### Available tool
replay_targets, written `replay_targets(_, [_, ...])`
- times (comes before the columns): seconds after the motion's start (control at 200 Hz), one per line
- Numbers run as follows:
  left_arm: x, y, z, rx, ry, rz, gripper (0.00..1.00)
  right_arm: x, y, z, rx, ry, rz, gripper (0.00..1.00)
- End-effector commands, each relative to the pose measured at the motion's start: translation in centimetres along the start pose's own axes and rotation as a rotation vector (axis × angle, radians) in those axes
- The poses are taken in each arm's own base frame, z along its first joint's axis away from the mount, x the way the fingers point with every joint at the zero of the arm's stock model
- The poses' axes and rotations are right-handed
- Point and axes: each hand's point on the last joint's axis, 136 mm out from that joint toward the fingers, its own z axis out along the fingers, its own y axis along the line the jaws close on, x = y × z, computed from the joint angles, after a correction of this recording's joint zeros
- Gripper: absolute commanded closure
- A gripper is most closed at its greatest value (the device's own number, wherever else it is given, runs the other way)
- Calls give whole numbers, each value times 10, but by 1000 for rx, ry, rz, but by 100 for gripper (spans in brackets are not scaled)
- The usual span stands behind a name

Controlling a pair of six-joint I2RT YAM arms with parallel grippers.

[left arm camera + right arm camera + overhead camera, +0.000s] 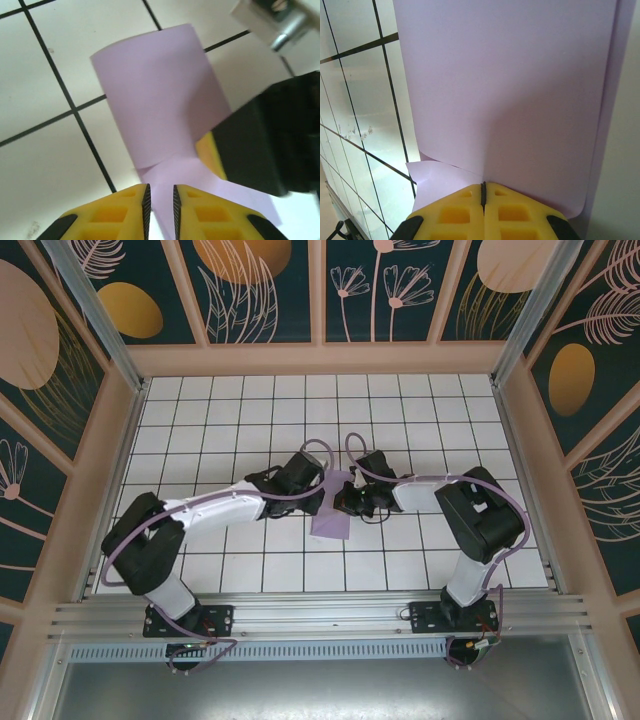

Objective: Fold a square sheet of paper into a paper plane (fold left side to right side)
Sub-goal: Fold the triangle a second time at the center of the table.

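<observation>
Tabletop (200,410) of white grid tiles beneath lavender paper (330,518), teal floral walls (270,290).

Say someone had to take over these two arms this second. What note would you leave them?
Left gripper: jaws slightly apart over an edge of the square sheet of paper.
Right gripper: shut, tip against the sheet; a pinch cannot be confirmed.
Paper: mid-table between both grippers, doubled over, top flap bowed.
Done: one side brought across.
To do: flatten the crease, then all plane folds.
</observation>
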Motion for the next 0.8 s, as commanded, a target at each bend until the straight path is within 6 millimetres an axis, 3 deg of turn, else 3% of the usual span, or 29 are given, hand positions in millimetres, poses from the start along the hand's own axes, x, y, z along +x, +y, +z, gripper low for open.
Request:
replay_targets(0.0, [28, -15, -2, 131, 79, -54, 79, 15, -27, 6, 99, 44, 25, 100])
replay_targets(0.13, [42, -42, -3, 306, 123, -96, 82, 16, -27, 6, 102, 45, 19, 100])
replay_targets(0.24, [52, -49, 3, 360, 151, -121, 84, 16, -26, 7, 101, 50, 15, 100])
replay_targets(0.515, [69, -33, 30, 312, 198, -166, 88, 18, -23, 8, 105, 62, 1, 100])
replay_targets(0.796, [81, -19, 36, 270, 210, -181, 90, 20, -26, 7, 122, 68, -4, 100])
